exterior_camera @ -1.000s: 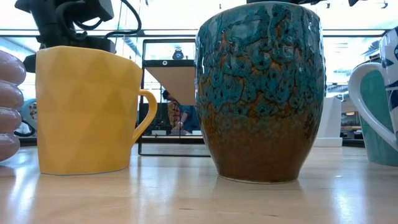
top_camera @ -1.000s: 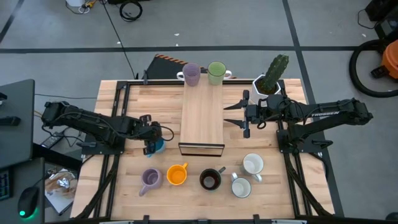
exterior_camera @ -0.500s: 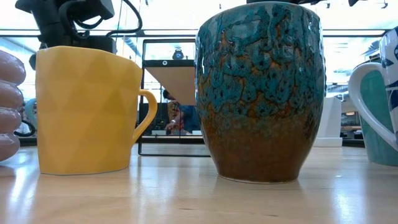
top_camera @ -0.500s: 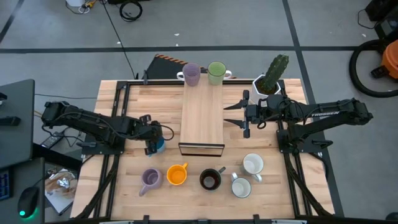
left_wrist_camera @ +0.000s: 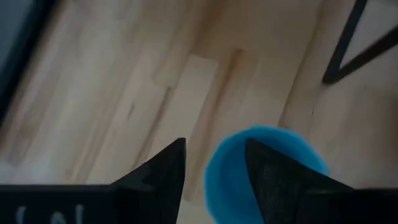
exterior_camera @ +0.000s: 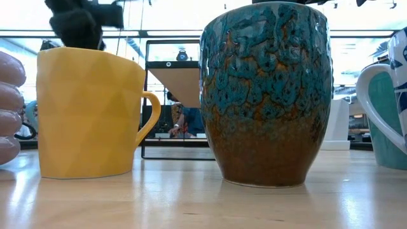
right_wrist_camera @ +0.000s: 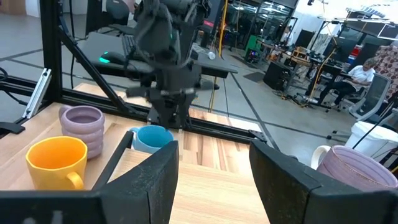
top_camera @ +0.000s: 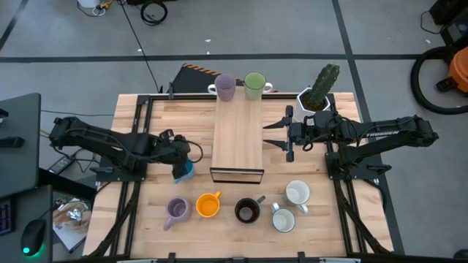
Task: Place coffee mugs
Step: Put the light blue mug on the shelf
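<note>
The right arm (top_camera: 380, 134) bears white lettering reading "TROSSEN".

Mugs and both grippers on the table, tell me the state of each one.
light blue mug: upright, at the left gripper, just released
lilac mug and green mug: upright on the wooden stand
orange mug: upright on the table
black mug: upright
right gripper: open, empty

Left arm stretched in from the left side, left gripper (top_camera: 181, 155) well above the tabletop, jaws apart, nothing clamped. Right arm reaches in from the right, right gripper (top_camera: 276, 135) hovering level, jaws spread wide, empty.
</note>
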Robot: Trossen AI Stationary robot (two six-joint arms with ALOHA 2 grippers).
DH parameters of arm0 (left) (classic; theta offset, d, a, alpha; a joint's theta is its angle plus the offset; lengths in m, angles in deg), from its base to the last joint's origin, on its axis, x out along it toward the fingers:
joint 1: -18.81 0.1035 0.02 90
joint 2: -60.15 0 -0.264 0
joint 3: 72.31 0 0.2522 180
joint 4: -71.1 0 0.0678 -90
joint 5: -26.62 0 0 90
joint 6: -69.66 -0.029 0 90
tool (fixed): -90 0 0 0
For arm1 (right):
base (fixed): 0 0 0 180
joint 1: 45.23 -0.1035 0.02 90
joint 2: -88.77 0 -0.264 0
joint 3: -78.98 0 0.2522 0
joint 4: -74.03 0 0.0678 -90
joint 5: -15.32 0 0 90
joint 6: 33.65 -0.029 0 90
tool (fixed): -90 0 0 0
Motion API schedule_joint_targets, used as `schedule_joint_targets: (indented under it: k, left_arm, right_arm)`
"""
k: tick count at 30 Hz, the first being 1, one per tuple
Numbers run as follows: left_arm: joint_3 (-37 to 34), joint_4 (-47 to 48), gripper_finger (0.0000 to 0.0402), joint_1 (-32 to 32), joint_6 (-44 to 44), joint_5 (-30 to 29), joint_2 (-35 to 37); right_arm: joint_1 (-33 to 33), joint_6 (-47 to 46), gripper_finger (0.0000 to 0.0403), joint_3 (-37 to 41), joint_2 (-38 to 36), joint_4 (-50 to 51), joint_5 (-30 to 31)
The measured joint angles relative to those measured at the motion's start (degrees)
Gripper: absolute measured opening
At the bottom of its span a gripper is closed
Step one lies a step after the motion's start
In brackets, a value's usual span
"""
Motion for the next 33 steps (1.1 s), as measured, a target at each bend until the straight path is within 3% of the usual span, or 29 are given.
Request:
schedule_joint_targets:
  k: [4, 7, 12, 22, 28, 33]
  left_arm:
    - [5.52, 4.98, 0.0172, -4.07, 10.30, -1.31, 0.00]
    - [7.71, 5.59, 0.0172, -8.11, 19.30, 1.17, 0.04]
    - [7.88, 5.83, 0.0172, -14.27, 33.32, 8.26, 0.04]
    - [7.88, 7.36, 0.0172, -25.69, 64.84, 11.15, -0.11]
    - [7.88, 12.91, 0.0172, -28.27, 75.44, 11.09, -2.38]
    - [7.88, 14.71, 0.0172, -27.82, 77.63, 11.99, -5.72]
  right_arm:
    - [0.02, 0.24, 0.0202, 0.00, 0.00, 0.07, 0.00]
    - [0.02, 0.55, 0.0202, 0.00, 0.00, 0.20, -0.01]
    - [0.02, 1.60, 0.0202, 0.00, 0.00, 0.73, -0.02]
    - [0.02, 2.51, 0.0202, 0.00, 0.00, 1.82, 0.00]
    - [0.02, 3.69, 0.0202, 0.00, 0.00, 1.48, -0.01]
    - [0.02, 4.19, 0.0202, 0.00, 0.00, 1.41, -0.02]
